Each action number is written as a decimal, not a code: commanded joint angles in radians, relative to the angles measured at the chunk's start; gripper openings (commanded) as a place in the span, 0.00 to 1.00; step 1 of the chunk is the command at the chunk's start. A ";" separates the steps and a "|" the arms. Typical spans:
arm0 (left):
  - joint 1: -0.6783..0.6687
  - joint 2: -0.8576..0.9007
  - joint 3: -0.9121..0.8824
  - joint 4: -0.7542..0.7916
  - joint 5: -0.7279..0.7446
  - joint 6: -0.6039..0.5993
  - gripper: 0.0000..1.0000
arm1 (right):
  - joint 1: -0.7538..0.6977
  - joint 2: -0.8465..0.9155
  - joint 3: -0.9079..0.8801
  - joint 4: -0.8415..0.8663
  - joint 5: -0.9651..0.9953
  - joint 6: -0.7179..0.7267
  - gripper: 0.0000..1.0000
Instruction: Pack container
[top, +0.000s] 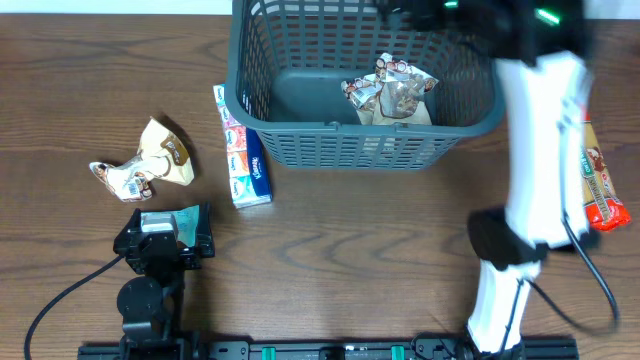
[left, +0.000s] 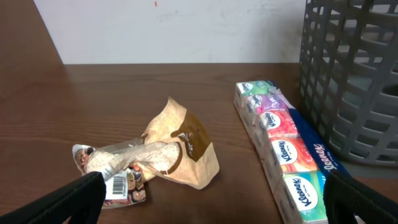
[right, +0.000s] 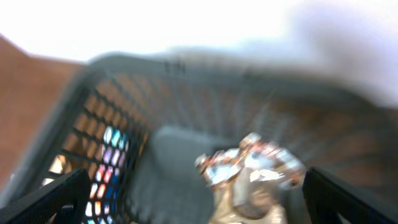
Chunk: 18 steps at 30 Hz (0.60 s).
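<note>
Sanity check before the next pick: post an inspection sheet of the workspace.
Surface: brown wooden table, no spills seen.
Job's things: container at the far edge, crumpled snack packet inside.
Clutter: tan packet and tissue pack strip left of the container; orange packet at right.
Grippers: left gripper open, empty, facing the tan packet; right gripper open, empty, above the container.
Cables: black cable at the left arm; another at the right arm.
Surroundings: white wall behind the table.
</note>
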 joint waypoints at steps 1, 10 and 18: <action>0.005 -0.007 -0.027 -0.010 0.002 -0.006 0.99 | -0.029 -0.129 0.036 -0.032 0.230 -0.040 0.99; 0.005 -0.007 -0.027 -0.010 0.002 -0.005 0.99 | -0.153 -0.255 0.036 -0.147 0.505 -0.039 0.99; 0.005 -0.007 -0.027 -0.010 0.002 -0.005 0.98 | -0.294 -0.243 0.015 -0.208 0.534 -0.048 0.99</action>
